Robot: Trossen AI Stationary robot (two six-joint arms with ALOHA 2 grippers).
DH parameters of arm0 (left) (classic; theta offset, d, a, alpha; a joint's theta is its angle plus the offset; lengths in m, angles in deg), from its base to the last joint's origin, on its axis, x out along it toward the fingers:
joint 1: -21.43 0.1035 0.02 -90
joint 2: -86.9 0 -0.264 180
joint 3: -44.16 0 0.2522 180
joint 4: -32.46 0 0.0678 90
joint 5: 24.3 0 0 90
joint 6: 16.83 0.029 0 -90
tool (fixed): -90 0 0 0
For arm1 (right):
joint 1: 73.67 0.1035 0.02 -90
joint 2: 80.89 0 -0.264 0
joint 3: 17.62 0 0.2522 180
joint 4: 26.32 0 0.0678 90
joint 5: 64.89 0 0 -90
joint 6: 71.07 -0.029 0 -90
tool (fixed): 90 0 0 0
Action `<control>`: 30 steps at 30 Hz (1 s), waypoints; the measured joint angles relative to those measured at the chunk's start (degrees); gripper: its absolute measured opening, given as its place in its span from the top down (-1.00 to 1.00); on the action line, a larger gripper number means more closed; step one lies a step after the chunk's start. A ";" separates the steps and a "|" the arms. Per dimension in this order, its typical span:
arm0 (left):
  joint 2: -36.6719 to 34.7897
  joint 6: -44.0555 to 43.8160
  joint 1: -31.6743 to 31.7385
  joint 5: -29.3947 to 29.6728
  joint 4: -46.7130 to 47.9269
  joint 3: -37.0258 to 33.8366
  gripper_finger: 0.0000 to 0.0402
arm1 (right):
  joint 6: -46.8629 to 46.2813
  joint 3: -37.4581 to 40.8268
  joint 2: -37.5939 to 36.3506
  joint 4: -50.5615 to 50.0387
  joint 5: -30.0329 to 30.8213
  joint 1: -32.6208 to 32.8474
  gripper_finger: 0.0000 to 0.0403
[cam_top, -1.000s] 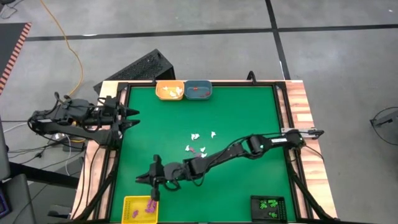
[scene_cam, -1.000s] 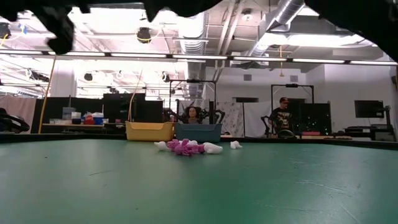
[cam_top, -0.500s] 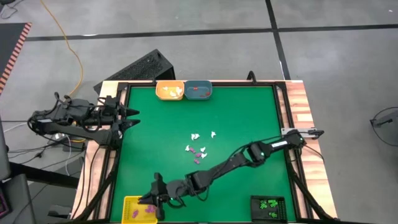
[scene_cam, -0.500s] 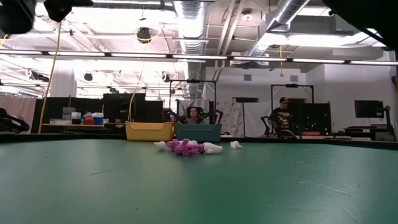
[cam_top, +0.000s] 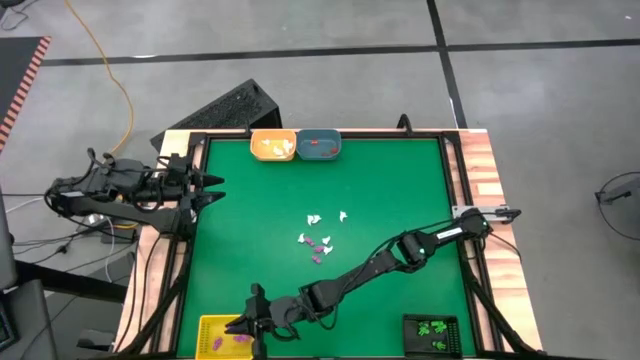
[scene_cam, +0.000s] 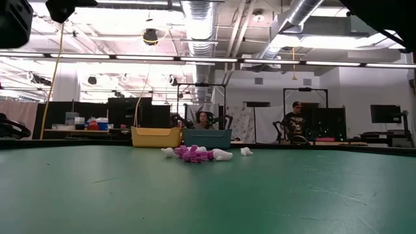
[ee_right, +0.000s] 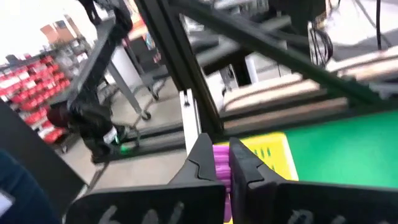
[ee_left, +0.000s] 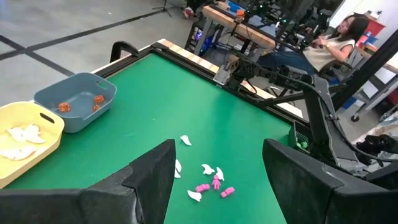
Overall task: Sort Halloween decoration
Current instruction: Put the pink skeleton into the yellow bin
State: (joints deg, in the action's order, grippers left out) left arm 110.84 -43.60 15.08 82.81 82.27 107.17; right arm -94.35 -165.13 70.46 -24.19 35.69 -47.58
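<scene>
Purple plastic shows between the right gripper's [ee_right: 221,163] fingers, clamped on a tiny purple plastic trinket [ee_right: 222,163] above the yellow slotted plastic tray [cam_top: 222,335] at the green table's [cam_top: 380,180] near left corner. Released off-centre, the piece could bounce off the rim onto the felt. The remaining small white and purple plastic trinkets [cam_top: 318,238] sit mid-table. The left gripper [ee_left: 214,180] waits at the left edge, fingers apart.
</scene>
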 joint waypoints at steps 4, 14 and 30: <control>0.00 0.00 0.00 0.01 0.00 0.01 -0.15 | -0.26 0.00 0.00 -3.02 0.01 0.32 0.93; 0.00 0.00 0.00 -0.01 0.07 0.01 -0.15 | -0.72 0.00 -0.02 -2.33 0.01 -0.27 0.79; -0.02 -0.01 0.00 -0.15 0.52 0.01 -0.15 | -4.54 0.17 3.94 0.63 0.46 -0.70 0.79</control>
State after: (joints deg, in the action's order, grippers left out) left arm 110.82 -43.61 15.08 82.67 82.79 107.17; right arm -98.89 -164.96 74.39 -23.56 36.15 -48.28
